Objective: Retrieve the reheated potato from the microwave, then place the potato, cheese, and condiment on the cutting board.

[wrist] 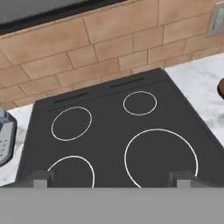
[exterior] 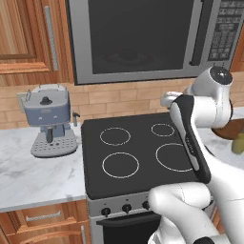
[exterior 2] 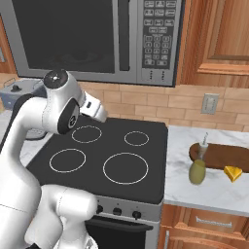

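Observation:
The microwave [exterior: 143, 38] hangs above the stove with its dark glass door shut, its keypad [exterior 2: 158, 34] on the right. The potato is hidden behind that door. On the right counter lies the brown cutting board [exterior 2: 228, 154]. The olive-green condiment [exterior 2: 197, 168] stands at the board's front left edge, and the yellow cheese [exterior 2: 233, 173] lies on the counter just in front of the board. My gripper [wrist: 113, 178] hovers over the stove below the microwave, open and with nothing between its fingers. It is well left of the board.
The black stove top [wrist: 109, 140] with four ring burners lies under the hand. A grey-blue coffee machine [exterior: 49, 119] stands on the left counter. A brick wall runs behind the stove, with an outlet [exterior 2: 210, 103] above the right counter. Wooden cabinets flank the microwave.

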### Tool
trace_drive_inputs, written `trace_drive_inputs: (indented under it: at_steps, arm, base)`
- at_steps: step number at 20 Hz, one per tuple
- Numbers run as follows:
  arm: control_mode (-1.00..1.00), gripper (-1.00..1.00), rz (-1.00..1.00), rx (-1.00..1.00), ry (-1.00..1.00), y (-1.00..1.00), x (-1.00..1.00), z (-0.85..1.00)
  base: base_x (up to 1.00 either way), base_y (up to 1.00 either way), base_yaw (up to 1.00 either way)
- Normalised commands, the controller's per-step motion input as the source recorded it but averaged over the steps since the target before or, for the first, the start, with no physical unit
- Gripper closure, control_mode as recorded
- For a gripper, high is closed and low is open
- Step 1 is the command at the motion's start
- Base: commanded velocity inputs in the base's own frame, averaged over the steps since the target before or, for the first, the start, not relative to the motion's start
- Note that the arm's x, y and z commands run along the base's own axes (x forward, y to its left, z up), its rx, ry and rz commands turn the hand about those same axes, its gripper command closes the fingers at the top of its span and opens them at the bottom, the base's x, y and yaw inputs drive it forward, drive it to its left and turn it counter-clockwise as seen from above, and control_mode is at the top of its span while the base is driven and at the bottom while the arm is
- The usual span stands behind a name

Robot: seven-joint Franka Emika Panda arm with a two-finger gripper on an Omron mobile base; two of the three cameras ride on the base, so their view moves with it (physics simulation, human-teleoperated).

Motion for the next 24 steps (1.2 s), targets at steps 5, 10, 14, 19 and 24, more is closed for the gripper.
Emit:
trace_drive_inputs:
  at_steps: [5,10,14,19,24]
  arm:
    - [-1.00,-1.00,-0.14,0.13,0.00,-0.30,-0.01,0.52]
    - [-1.00,-1.00,-0.04,0.07,0.00,-0.26,-0.04,0.55]
    - [-1.00,-1.00,0.00,0.09,0.00,-0.29,-0.01,0.55]
    - [-1.00,-1.00,0.12,0.01,-0.07,-0.26,-0.03,0.46]
    - [-1.00,-1.00,0.29,0.00,-0.15,-0.24,-0.01,0.27]
  base:
    - [0.00,0.00,0.00]
    - [0.00,0.00,0.00]
    - [0.00,0.00,0.00]
    - [0.00,0.00,0.00]
    - [0.00,0.00,0.00]
